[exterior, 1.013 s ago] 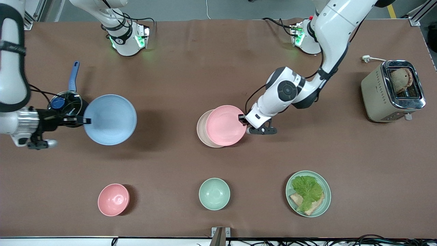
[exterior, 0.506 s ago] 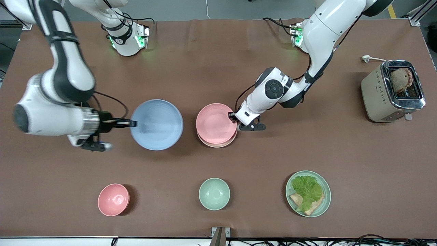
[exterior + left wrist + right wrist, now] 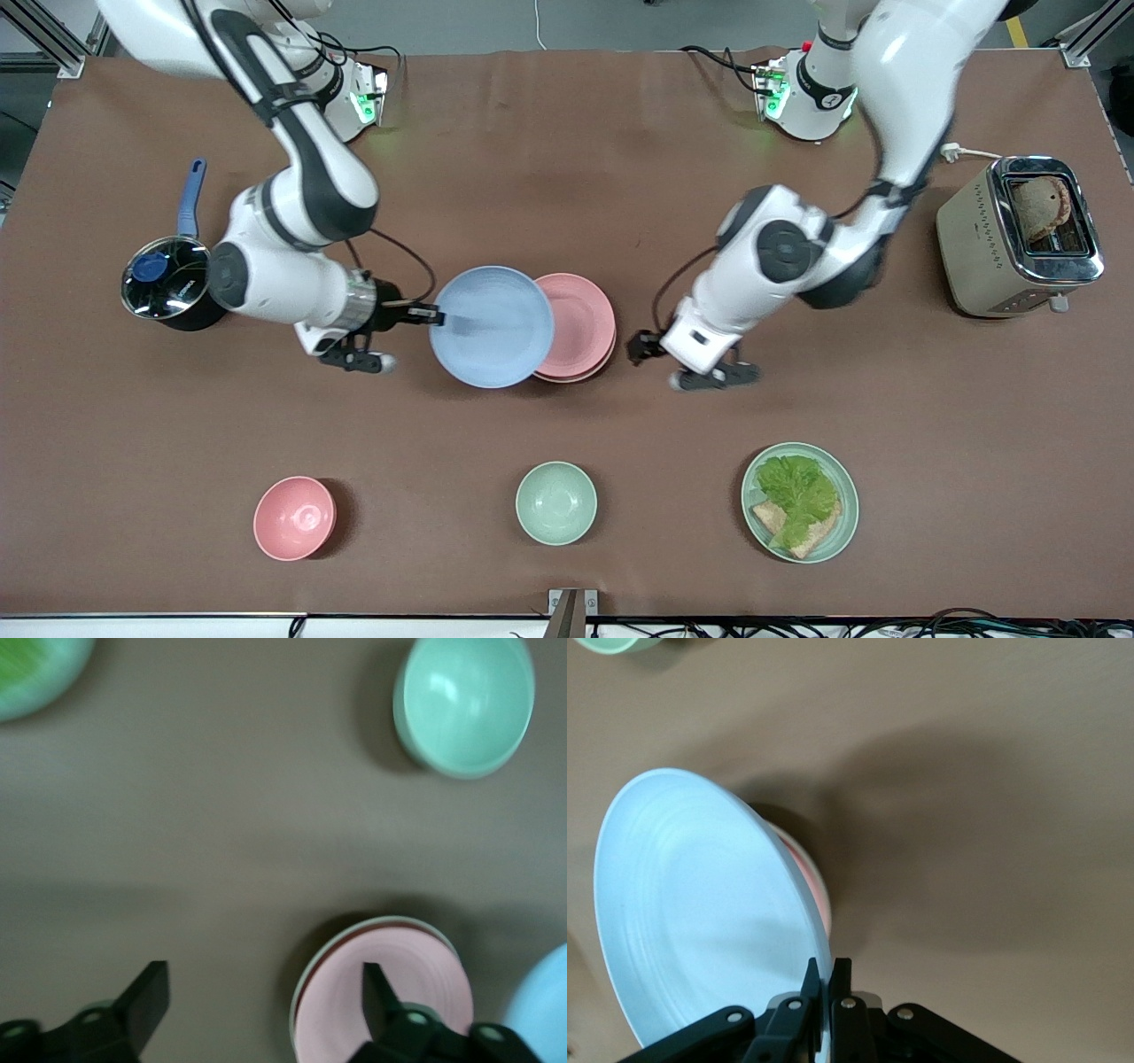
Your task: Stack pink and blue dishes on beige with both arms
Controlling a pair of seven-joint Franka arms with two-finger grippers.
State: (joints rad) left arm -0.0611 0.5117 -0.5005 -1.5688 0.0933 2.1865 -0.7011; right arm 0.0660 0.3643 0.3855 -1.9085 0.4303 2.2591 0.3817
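Over the table's middle, the blue plate (image 3: 492, 326) is held by its rim in the clamped right gripper (image 3: 430, 314), overlapping only the edge of the pink plate (image 3: 580, 323) toward the right arm's end. The pink plate is seated on the beige plate (image 3: 372, 929), seen only as a thin rim. The stack's centre lies from the blue plate toward the left arm's end. The left gripper (image 3: 645, 346), released and empty, is held just beside the stack. Whether the blue plate touches the pink one cannot be told.
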